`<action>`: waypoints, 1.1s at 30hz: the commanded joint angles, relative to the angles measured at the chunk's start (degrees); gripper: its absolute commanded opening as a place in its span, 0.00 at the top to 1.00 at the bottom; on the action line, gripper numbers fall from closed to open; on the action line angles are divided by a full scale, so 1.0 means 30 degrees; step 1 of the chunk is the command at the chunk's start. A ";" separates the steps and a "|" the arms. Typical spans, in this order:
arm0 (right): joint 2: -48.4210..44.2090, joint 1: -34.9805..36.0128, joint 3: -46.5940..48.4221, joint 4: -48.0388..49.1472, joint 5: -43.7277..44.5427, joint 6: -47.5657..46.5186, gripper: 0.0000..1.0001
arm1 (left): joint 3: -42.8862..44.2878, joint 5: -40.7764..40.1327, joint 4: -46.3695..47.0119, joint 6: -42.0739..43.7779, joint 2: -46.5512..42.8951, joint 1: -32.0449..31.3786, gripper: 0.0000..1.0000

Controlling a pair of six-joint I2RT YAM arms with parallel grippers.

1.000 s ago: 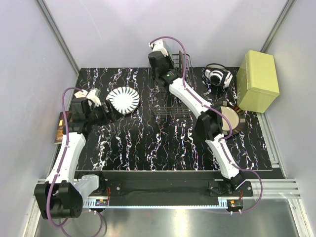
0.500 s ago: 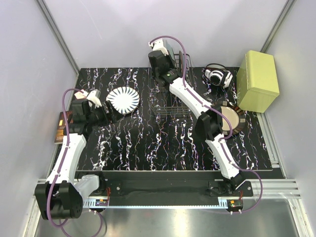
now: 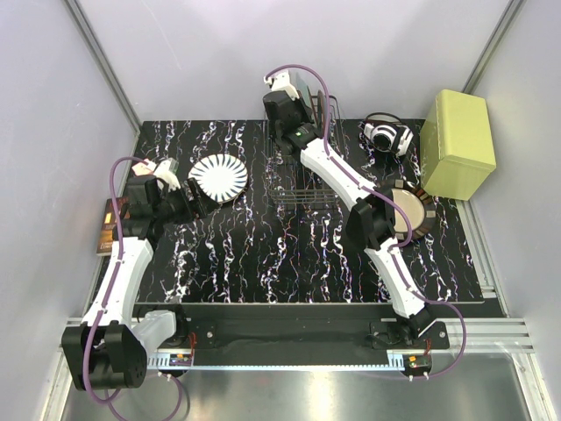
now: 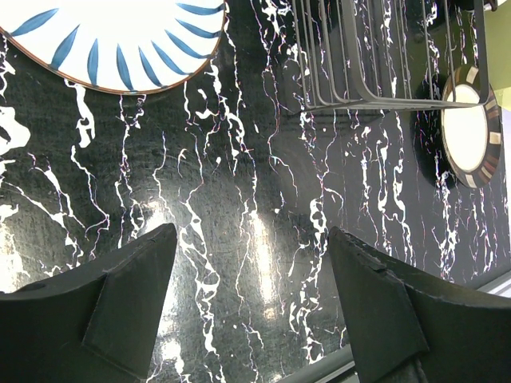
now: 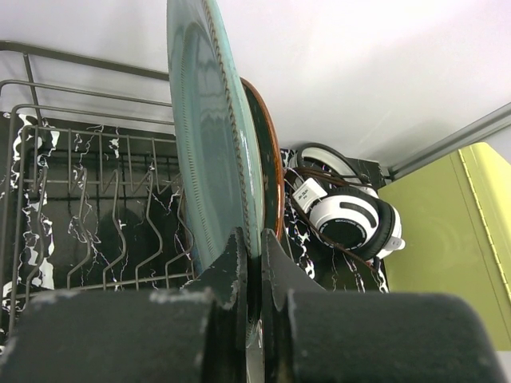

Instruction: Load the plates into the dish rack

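My right gripper is shut on the lower rim of a teal plate, which it holds upright above the right end of the dish rack. Close behind that plate a brown-rimmed plate stands on edge. In the top view the right gripper is over the back of the dish rack. A white plate with dark radial stripes lies flat at the left. My left gripper hangs open beside it, nothing between its fingers. A cream plate with a brown striped rim lies flat at the right.
White headphones with a brown cable lie behind the rack's right end, next to a yellow-green box at the back right. A brown flat object sits off the table's left edge. Grey walls close in the table.
My left gripper has stayed beside the striped plate. The right gripper and its teal plate have barely shifted.
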 commanded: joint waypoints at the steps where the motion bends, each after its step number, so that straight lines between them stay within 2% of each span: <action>1: -0.1888 0.0166 0.0577 0.2670 0.0635 0.0785 1.00 | -0.0261 0.0433 0.1097 -0.0076 -0.0260 0.0023 0.19; 11: -0.2239 0.0371 0.0430 0.2583 0.0371 0.1459 1.00 | -0.0202 0.0609 0.1244 -0.0193 0.0033 0.0053 0.19; 25: -0.2093 0.1044 0.0899 0.5128 0.0986 -0.0326 1.00 | -0.0290 0.0785 0.1361 -0.0339 0.0063 0.0169 0.19; 33: -0.1918 0.1074 0.1075 0.5219 0.1102 -0.0823 1.00 | -0.0231 0.0960 0.1450 -0.0485 0.0268 0.0140 0.19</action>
